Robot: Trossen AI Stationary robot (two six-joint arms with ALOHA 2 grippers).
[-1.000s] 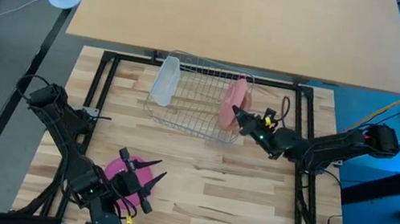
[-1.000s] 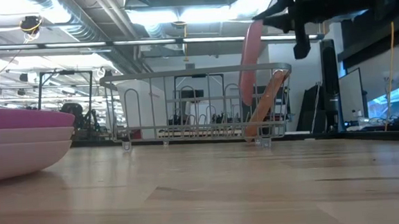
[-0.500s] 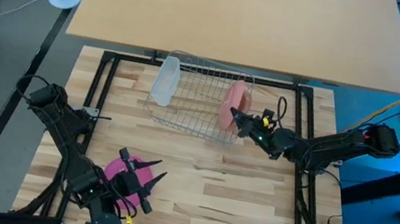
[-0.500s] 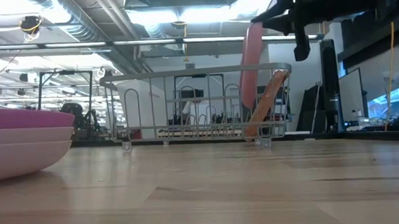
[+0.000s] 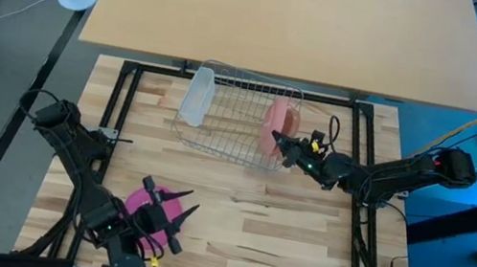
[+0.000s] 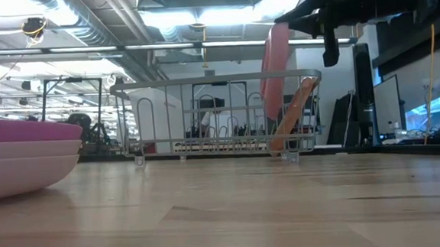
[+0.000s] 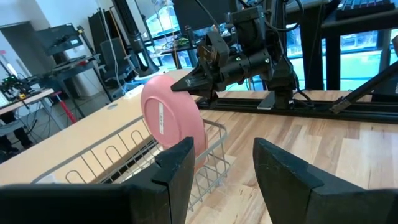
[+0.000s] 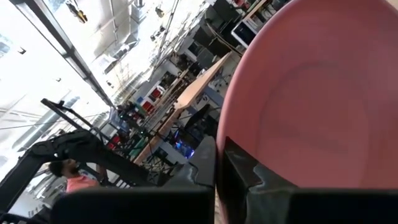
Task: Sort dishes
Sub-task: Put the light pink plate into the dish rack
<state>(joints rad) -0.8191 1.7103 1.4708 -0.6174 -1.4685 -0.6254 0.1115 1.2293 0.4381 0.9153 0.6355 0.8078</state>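
Observation:
A pale peach-pink plate (image 5: pixel 273 125) stands on edge in the right part of the silver wire rack (image 5: pixel 235 94); my right gripper (image 5: pixel 278 140) is shut on it. A tan-brown plate (image 6: pixel 296 111) leans against the rack's right end wall, its lower edge on the rack floor. The magenta plate (image 5: pixel 148 208) lies flat on a stack of paler pink dishes near the front left. My left gripper (image 5: pixel 170 196) hangs open and level above it, with nothing between its fingers (image 7: pixel 174 168). My right gripper pinches the peach-pink plate's rim (image 8: pixel 249 140) between its two fingers, on the side facing the table's right. The fingers come about level from the right. The plate stands nearly upright, its lower part down inside the rack (image 6: pixel 269 105); whether it rests on the rack floor I cannot tell.
A translucent whitish container sits at the rack's left end. A black frame (image 5: pixel 120 114) borders the wooden work surface. A tan tabletop (image 5: pixel 286 25) lies beyond the rack. Bare wood stretches between the rack and the front edge.
My right gripper has turned its wrist a little and shifted slightly toward the table's left. The peach-pink plate has turned a bit with it and still stands on edge in the rack.

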